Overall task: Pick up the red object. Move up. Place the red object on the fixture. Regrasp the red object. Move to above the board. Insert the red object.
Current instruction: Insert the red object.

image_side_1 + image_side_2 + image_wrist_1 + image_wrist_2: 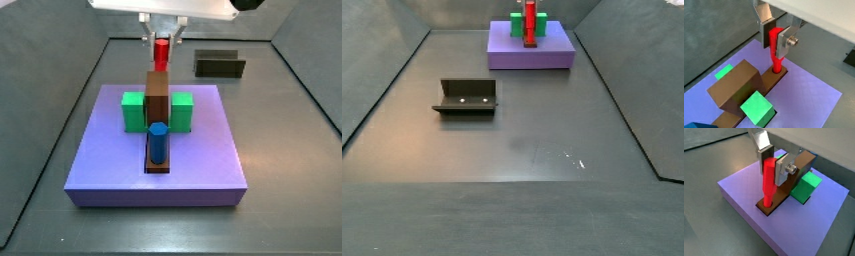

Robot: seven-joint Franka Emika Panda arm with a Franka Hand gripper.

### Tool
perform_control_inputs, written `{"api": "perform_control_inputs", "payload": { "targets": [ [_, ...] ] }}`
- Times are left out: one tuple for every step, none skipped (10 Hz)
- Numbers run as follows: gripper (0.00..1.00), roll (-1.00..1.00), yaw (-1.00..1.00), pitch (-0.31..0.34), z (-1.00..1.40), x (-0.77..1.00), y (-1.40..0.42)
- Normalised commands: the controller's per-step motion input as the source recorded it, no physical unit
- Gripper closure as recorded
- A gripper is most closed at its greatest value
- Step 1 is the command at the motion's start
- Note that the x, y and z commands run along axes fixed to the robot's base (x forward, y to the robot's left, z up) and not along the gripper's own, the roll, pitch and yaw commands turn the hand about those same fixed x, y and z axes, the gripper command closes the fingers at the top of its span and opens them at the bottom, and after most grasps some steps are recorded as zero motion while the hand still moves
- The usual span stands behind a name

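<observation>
Upright over the large flat purple square board (747,203), the thin bright red cylindrical peg (769,183) is pinched near its top between the gripper's (773,35) flat silver fingers (783,41), its lower end touching the end of the brown bar (784,190) on that board. Green blocks (134,110) flank the bar, and a blue cylinder (156,142) stands at its other end. Well apart from the board, the small dark fixture (466,97) stands on the grey floor.
</observation>
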Motion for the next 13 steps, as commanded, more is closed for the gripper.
{"api": "perform_control_inputs", "payload": {
  "targets": [
    [1.0, 0.0, 0.16, -0.037, -0.21, -0.07, -0.05],
    [1.0, 0.0, 0.16, -0.041, -0.21, -0.05, -0.05],
    [1.0, 0.0, 0.16, -0.036, -0.2, 0.0, -0.03],
    [1.0, 0.0, 0.16, -0.033, -0.2, 0.0, -0.03],
    [1.0, 0.0, 0.17, -0.034, -0.22, 0.0, -0.01],
    [1.0, 0.0, 0.15, -0.053, -0.3, 0.0, 0.0],
    [1.0, 0.0, 0.14, -0.054, -0.33, 0.0, 0.0],
    [1.0, 0.0, 0.13, -0.06, -0.37, 0.0, 0.0],
    [1.0, 0.0, 0.12, -0.063, -0.39, 0.0, 0.0],
    [1.0, -0.01, 0.11, -0.087, -0.49, 0.0, 0.0],
    [1.0, -0.01, 0.11, -0.04, -0.3, 0.0, 0.0],
    [1.0, 0.03, 0.28, 0.0, -0.04, 0.31, 0.1],
    [1.0, 0.03, 0.29, -0.004, -0.14, 0.23, 0.0]
  ]
}}
